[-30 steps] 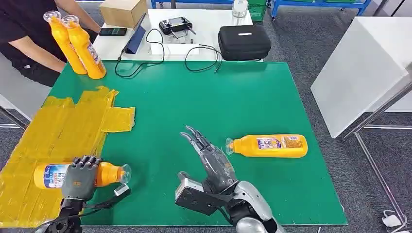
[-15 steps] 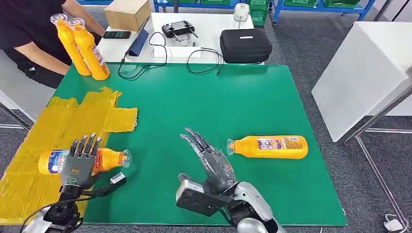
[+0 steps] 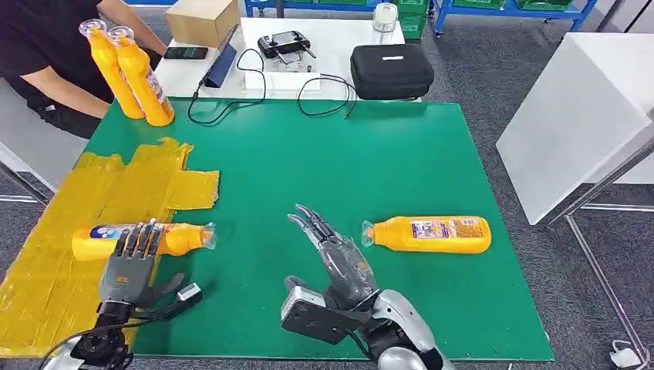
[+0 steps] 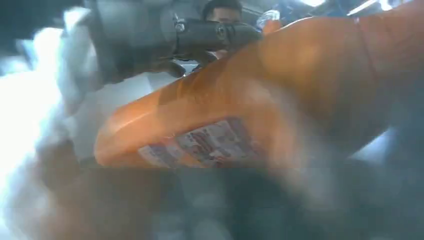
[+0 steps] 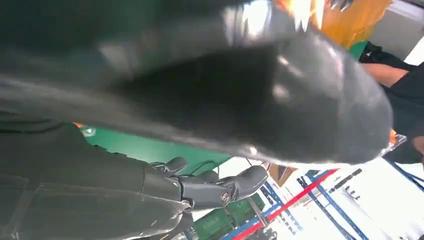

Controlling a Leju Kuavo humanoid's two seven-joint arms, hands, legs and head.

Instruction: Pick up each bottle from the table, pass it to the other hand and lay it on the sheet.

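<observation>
left hand (image 3: 129, 262) hovers with fingers spread, holding nothing, just in front of an orange bottle (image 3: 143, 238) lying across the yellow sheet (image 3: 73, 208). right hand (image 3: 338, 258) is wide and empty, a second bottle (image 3: 428, 233) lying just beside it on the green table (image 3: 324, 162).

One orange bottle (image 3: 143, 239) lies on the yellow sheet (image 3: 92, 200), another orange bottle (image 3: 429, 234) on green table (image 3: 332, 154).
</observation>
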